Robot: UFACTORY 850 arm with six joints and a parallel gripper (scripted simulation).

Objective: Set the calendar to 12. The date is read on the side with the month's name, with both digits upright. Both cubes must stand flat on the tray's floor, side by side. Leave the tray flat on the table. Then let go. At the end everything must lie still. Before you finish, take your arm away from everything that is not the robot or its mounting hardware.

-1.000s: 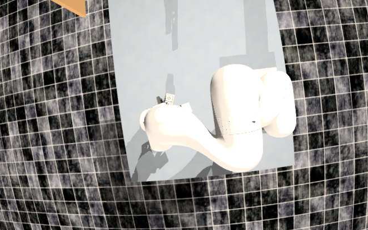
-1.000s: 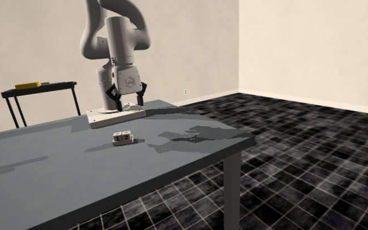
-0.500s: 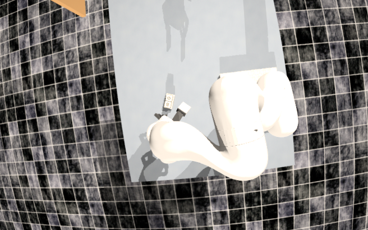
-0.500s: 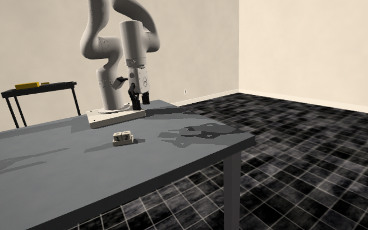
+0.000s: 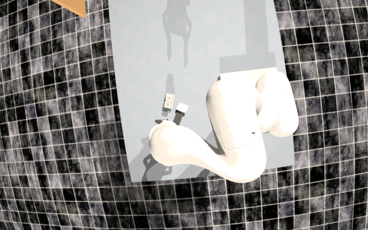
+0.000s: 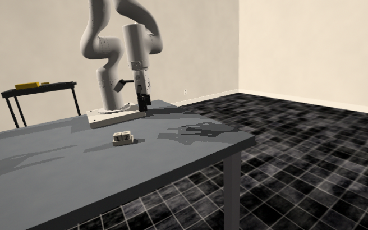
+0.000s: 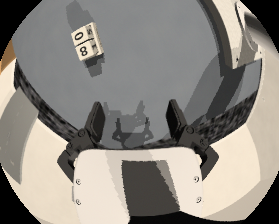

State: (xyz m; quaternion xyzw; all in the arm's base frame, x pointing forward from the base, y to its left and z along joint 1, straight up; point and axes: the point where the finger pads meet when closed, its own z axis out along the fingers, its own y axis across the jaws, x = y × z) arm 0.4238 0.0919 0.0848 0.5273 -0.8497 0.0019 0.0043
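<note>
From above, the tray [image 5: 173,99] [image 6: 123,143] [image 7: 100,46] lies on the desk [image 5: 139,71] [image 6: 93,176] [image 7: 140,55], apart from the claw [image 5: 162,120] [image 6: 142,109] [image 7: 134,108]. From outside, the two cubes [image 5: 169,97] [image 6: 126,137] [image 7: 83,51] sit in it side by side, reading 12, upright; the month's name I cannot read. The wrist view alone shows the claw wide open, holding nothing, and clearly 0 and 8 on top. Probably more than stillness remains.

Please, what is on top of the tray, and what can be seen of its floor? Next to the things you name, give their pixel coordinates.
Two white cubes stand side by side on the tray [image 6: 123,143], showing 1 and 2 toward the exterior camera. The tray's floor beneath them is covered, so I cannot see it.
</note>
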